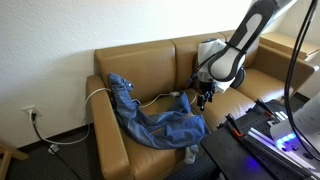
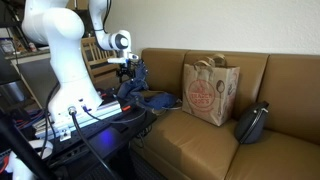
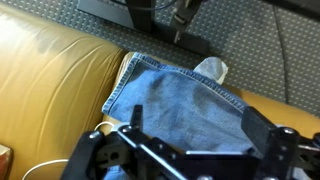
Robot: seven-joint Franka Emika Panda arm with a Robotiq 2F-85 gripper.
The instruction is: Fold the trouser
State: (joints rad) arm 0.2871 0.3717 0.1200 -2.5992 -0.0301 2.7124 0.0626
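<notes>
The trouser (image 1: 150,118), medium-blue denim, lies crumpled on the tan sofa seat, one end draped up over the armrest and the other reaching the seat's front edge. In an exterior view it shows as a blue heap (image 2: 150,99) behind the arm. My gripper (image 1: 205,97) hangs just above the trouser's end near the middle of the seat. In the wrist view the trouser (image 3: 175,95) lies flat below my gripper (image 3: 192,125). The jaws stand wide apart with nothing between them.
A brown paper bag (image 2: 209,90) stands on the sofa (image 1: 160,62) with a dark bag (image 2: 253,123) beside it. A white cable (image 1: 150,99) runs across the armrest and seat. A white cloth (image 3: 212,68) peeks from the trouser's edge. Carpet floor (image 3: 120,22) lies in front.
</notes>
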